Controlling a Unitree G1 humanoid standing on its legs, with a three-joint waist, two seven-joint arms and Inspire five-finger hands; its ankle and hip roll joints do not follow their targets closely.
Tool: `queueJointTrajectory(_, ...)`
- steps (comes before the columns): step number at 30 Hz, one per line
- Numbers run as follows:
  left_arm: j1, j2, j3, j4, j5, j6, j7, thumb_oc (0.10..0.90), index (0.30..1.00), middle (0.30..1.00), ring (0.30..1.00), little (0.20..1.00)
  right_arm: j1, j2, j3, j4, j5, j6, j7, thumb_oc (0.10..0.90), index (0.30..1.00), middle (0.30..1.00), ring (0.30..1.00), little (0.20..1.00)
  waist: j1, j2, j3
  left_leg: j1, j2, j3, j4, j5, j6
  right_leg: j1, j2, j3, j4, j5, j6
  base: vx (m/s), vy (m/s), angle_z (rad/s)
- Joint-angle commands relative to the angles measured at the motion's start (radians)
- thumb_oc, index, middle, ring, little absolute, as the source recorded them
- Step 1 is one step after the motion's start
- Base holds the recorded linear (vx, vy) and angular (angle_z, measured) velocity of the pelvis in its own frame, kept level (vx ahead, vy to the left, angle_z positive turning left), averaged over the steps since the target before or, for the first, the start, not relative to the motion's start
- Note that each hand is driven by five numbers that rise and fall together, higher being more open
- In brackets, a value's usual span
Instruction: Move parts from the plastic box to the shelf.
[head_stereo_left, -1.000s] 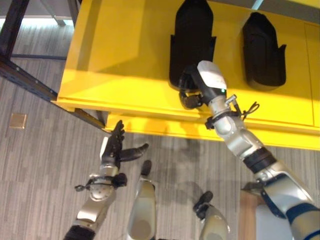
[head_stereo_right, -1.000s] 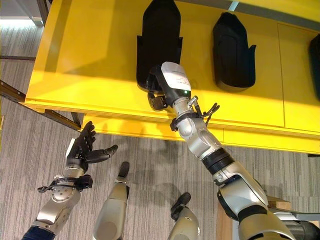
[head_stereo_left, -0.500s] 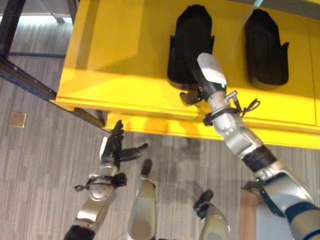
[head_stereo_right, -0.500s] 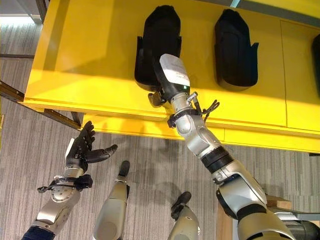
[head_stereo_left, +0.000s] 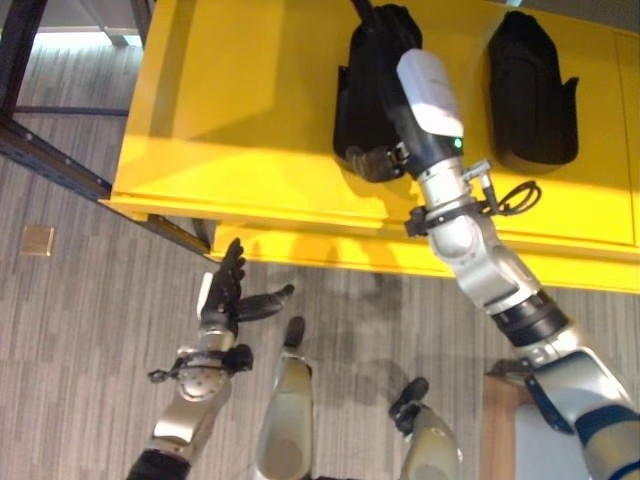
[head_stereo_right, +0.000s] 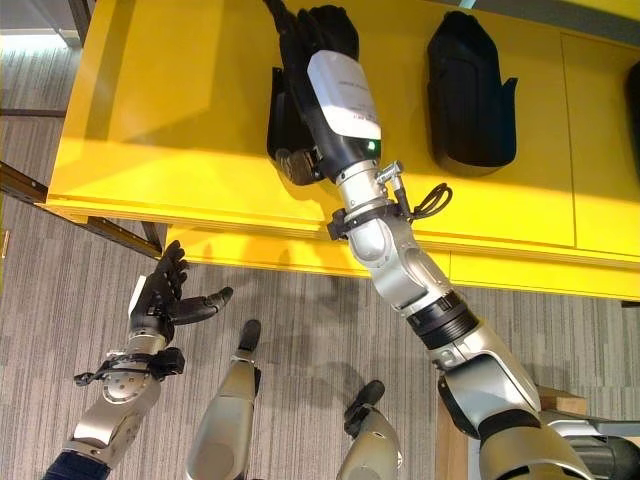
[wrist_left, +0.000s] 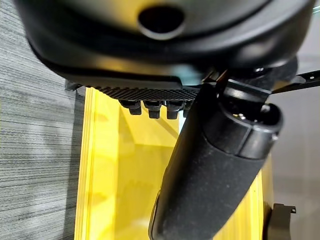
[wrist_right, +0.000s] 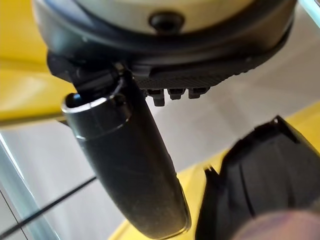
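Note:
Two black moulded parts lie on the yellow shelf (head_stereo_left: 240, 110): the left part (head_stereo_left: 355, 110) and the right part (head_stereo_left: 528, 95). My right hand (head_stereo_left: 420, 90) stretches over the left part, open, its fingers straight and reaching past the part's far end, its thumb by the near end. In the right wrist view the thumb (wrist_right: 130, 165) stands straight beside the part (wrist_right: 260, 180). My left hand (head_stereo_left: 222, 295) hangs open and holds nothing, low over the floor in front of the shelf. The left wrist view looks past the thumb (wrist_left: 215, 175) at the shelf.
A dark metal frame (head_stereo_left: 50, 150) runs under the shelf's left side. A small tan square (head_stereo_left: 36, 240) lies on the grey floor. A brown box corner (head_stereo_left: 497, 420) stands at the lower right. Another black part (head_stereo_right: 634, 130) shows at the shelf's right edge.
My right hand was curled at the left part's near end; it has straightened and slid forward over the part. The left hand has stayed still.

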Motion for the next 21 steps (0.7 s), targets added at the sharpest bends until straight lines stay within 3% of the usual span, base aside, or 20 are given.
queueJointTrajectory(1,-0.002,0.037,0.025,-0.132,0.030,-0.087,0.012,0.900,1.000,1.000,1.000,1.000,-0.079,-0.027,-0.071,-0.114,-0.039,-0.072,-0.080,0.900,1.000,1.000,1.000,1.000,-0.001,-0.015,-0.047,0.038,-0.002,0.081,-0.028,-0.022,0.060,-0.017,0.007,0.038,0.091,0.028,-0.021,0.00,0.000,0.00)
queueJointTrajectory(11,0.002,0.031,0.033,-0.127,0.041,-0.090,0.019,0.900,1.000,1.000,1.000,1.000,-0.047,-0.044,-0.070,-0.132,-0.034,-0.071,-0.062,0.900,1.000,1.000,1.000,1.000,-0.009,-0.024,-0.046,0.041,0.000,0.085,-0.033,-0.019,0.059,-0.021,0.007,0.043,0.089,0.035,-0.020,0.00,0.000,0.00)
queueJointTrajectory(21,0.033,0.009,0.073,-0.128,0.076,-0.065,0.035,0.900,1.000,1.000,1.000,1.000,0.131,-0.076,-0.016,-0.373,-0.021,-0.134,0.101,0.900,1.000,1.000,1.000,1.000,-0.046,-0.054,-0.049,0.046,0.013,0.098,-0.045,-0.010,0.058,-0.031,0.015,0.055,0.078,0.042,-0.024,0.00,0.000,-0.01)
